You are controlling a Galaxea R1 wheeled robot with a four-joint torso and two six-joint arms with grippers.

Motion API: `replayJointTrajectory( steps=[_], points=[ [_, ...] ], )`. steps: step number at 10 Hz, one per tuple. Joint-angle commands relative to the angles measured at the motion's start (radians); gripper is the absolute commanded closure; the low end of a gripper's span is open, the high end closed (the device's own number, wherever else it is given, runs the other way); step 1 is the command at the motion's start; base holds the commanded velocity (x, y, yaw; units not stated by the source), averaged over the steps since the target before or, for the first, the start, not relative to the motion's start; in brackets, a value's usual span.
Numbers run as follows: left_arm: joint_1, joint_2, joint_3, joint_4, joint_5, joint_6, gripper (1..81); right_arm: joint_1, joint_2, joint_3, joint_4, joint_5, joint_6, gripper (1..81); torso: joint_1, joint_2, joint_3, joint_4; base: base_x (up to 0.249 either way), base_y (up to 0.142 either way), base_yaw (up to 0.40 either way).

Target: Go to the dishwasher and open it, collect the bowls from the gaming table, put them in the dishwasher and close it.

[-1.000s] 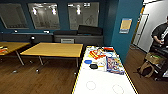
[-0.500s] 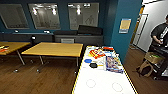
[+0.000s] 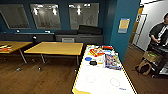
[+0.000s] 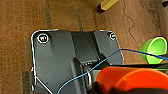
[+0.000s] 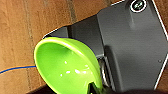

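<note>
The gaming table (image 3: 105, 80), white-topped with a yellow edge, stretches away just ahead and right of centre in the head view. Its far end carries colourful boxes and a flat blue round thing (image 3: 88, 59). My left gripper (image 4: 100, 88) is shut on an orange bowl (image 4: 130, 78), held above the wooden floor. A green bowl (image 4: 153, 48) shows beyond it in the left wrist view. My right gripper (image 5: 93, 88) is shut on that green bowl (image 5: 67, 65), gripping its rim, with the bowl tilted on its side. The dishwasher is out of view.
Two yellow-wood tables (image 3: 56, 48) (image 3: 11, 46) stand to the left on a brown wooden floor (image 3: 37, 77). A teal pillar (image 3: 123, 27) rises behind the gaming table. A person (image 3: 160, 32) stands at the right beside a cart and bags (image 3: 145, 66).
</note>
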Motion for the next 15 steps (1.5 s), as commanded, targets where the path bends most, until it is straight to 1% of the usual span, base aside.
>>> replayJointTrajectory(
  steps=[1, 3, 4, 6, 9, 11, 15],
  points=[
    [-0.033, 0.013, -0.045, 0.019, 0.032, 0.006, 81.1, 0.024, -0.005, -0.008, -0.025, -0.060, -0.003, 81.1, 0.001, 0.000, 0.000, 0.000, -0.139, 0.000, 0.000],
    [-0.033, 0.052, -0.100, 0.019, 0.034, 0.004, 81.1, 0.024, -0.005, -0.018, -0.040, -0.060, -0.007, 81.1, 0.001, 0.000, 0.000, 0.000, -0.139, 0.000, 0.000],
    [-0.030, 0.058, -0.110, 0.019, 0.034, 0.004, 81.1, 0.028, -0.006, -0.021, -0.045, -0.063, -0.007, 81.1, 0.001, 0.000, 0.000, 0.000, -0.139, 0.000, 0.000],
    [-0.007, 0.044, -0.110, 0.018, 0.021, 0.004, 81.1, 0.030, -0.026, -0.025, -0.044, -0.064, -0.006, 81.1, 0.001, 0.000, 0.000, 0.000, -0.139, 0.000, 0.000],
    [0.026, -0.005, -0.111, 0.016, -0.032, -0.003, 81.1, 0.022, -0.088, -0.011, -0.047, -0.069, -0.007, 81.1, 0.001, 0.000, 0.000, 0.000, -0.139, 0.000, 0.000],
    [0.038, -0.013, -0.110, 0.018, -0.041, -0.003, 81.1, 0.021, -0.092, -0.009, -0.054, -0.070, -0.009, 81.1, 0.001, 0.000, 0.000, 0.000, -0.139, 0.000, 0.000],
    [0.041, 0.000, -0.111, 0.021, -0.051, 0.000, 81.1, 0.019, -0.078, -0.009, -0.064, -0.070, -0.009, 81.1, 0.001, 0.000, 0.000, 0.000, -0.139, 0.000, 0.000]
  ],
)
